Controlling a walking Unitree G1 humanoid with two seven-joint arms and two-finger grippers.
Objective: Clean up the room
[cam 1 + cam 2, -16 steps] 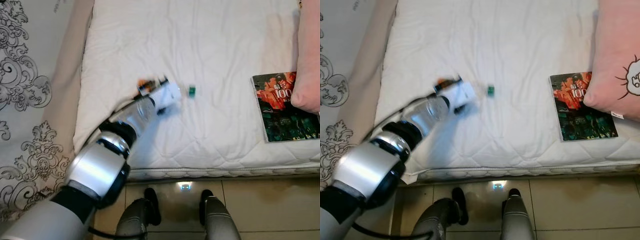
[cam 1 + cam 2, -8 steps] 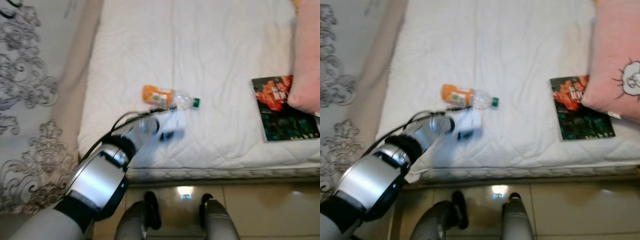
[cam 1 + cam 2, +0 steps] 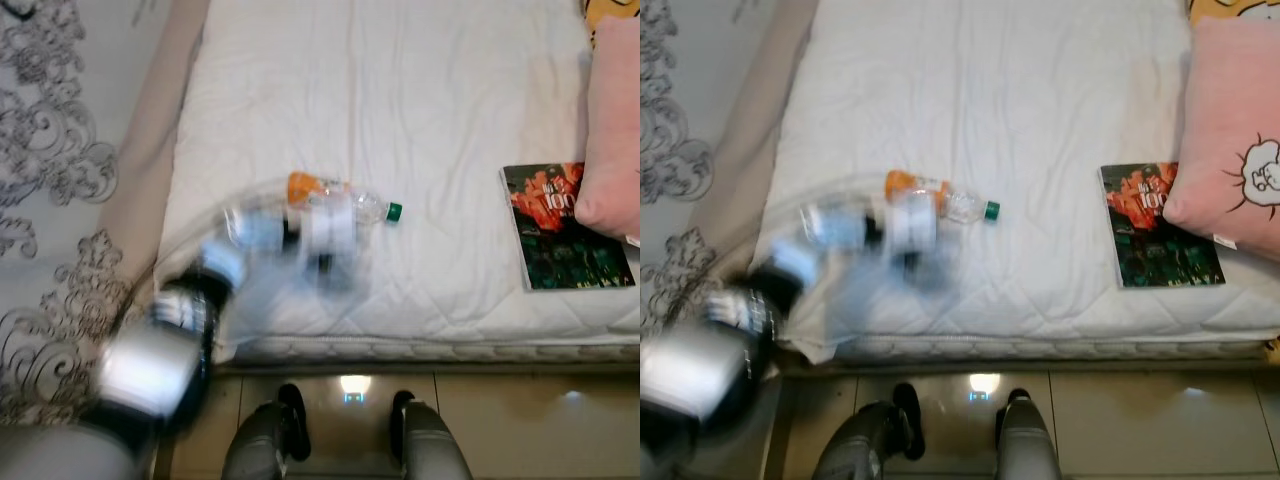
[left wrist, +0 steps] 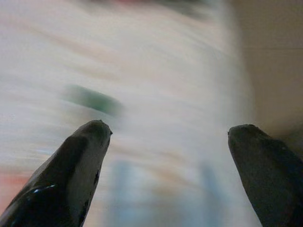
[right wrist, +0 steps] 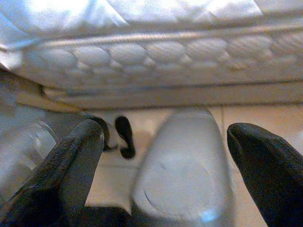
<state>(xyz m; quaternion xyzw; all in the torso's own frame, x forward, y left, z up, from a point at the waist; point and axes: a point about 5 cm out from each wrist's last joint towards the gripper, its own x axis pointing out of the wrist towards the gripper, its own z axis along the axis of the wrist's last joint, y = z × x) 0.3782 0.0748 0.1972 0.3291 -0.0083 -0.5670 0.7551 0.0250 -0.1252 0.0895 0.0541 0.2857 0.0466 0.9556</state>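
The left gripper (image 4: 168, 132), blurred, has its fingers spread apart just near the bottle (image 3: 340, 203) on the bed (image 3: 450, 100)

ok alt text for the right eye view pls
A motion-blurred left end effector reaches over a white bed toward a plastic bottle, orange-labelled with a green cap, lying on its side. A book lies partly under a pink pillow.

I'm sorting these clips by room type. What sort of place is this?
Most likely a bedroom: a white quilted mattress with a pink pillow and a book on it. A plastic bottle lies there too, and the floor is tiled.
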